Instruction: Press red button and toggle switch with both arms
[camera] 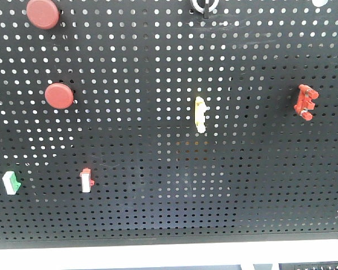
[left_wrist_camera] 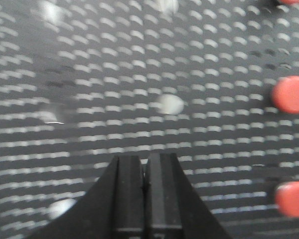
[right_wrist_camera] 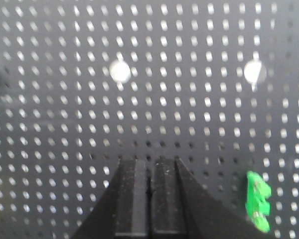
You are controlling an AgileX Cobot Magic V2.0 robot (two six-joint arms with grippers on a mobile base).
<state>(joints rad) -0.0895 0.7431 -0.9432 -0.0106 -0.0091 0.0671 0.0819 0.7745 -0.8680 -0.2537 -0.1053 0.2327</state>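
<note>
Left end effector [left_wrist_camera: 144,159] and right end effector [right_wrist_camera: 150,163] sit fully closed, holding nothing, facing the pegboard [camera: 158,197]. Meet the larger red button [camera: 43,14] squarely, tip centred.

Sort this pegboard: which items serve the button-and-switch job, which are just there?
Job: upper red button; left gripper; right gripper; one switch, unclear which: yellow switch, red switch, green-white switch, red-white switch.
Just there: lower red button; black knob; the three other switches.
</note>
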